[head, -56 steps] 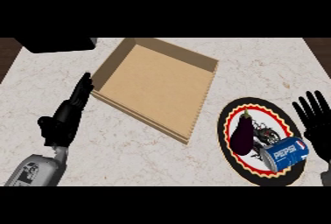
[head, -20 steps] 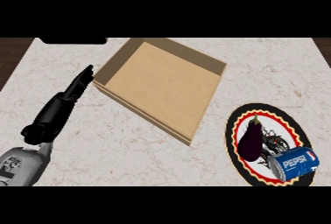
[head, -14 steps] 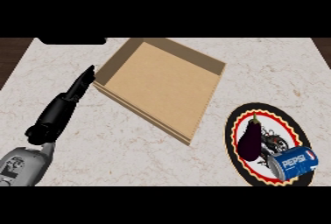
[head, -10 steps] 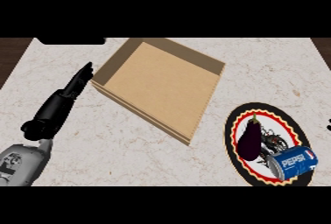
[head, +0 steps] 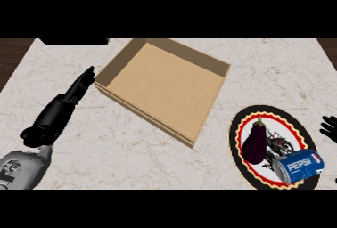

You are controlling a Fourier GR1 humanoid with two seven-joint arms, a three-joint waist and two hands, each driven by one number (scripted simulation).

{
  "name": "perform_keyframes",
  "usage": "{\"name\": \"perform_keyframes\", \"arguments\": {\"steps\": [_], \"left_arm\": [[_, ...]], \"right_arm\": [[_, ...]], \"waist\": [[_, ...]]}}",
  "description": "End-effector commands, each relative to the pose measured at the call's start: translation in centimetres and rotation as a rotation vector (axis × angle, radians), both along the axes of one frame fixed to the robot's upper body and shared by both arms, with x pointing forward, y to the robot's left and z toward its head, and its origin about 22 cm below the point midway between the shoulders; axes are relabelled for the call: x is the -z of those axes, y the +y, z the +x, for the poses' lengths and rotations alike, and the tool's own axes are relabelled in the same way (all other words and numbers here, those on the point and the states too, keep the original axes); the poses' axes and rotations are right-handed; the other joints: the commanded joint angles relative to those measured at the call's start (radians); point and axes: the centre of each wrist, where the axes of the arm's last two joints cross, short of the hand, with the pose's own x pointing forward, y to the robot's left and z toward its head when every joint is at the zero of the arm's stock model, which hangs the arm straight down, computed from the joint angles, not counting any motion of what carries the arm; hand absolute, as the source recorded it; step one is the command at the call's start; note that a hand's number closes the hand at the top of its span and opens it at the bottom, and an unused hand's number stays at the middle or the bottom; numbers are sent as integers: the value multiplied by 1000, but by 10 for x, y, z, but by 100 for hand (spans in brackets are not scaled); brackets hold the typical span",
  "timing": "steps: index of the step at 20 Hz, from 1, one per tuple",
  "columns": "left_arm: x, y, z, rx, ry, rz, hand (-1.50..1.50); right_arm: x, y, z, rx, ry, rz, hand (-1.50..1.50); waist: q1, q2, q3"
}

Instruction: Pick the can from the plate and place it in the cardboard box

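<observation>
My right hand has re-entered at the right edge, grip state undeterminable, nearing the can on the plate. My left hand rests open beside the box.

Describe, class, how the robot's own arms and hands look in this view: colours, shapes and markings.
The left hand is black, long and slim, on a rounded grey forearm with darker markings near the wrist. Of the right hand only black fingertips show at the view's right edge; its forearm is out of view.

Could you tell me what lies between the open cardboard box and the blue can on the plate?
In the head view, a dark purple eggplant lies on the round plate between them.
</observation>
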Motion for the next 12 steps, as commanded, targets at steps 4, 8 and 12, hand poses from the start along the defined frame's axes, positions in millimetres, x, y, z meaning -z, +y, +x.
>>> {"name": "perform_keyframes", "arguments": {"steps": [4,8,12], "left_arm": [[-6,-11,3,-4,-1,-6,0],[-5,-8,6,-8,-6,-1,0],[12,-4,-4,6,14,12,0]], "right_arm": [[16,5,2,-159,-32,95,-150],[29,22,11,-154,-68,124,-150],[44,39,6,-186,-52,160,-150]], "waist": [[1,0,-1],[2,0,-2],[-2,0,-3]]}}
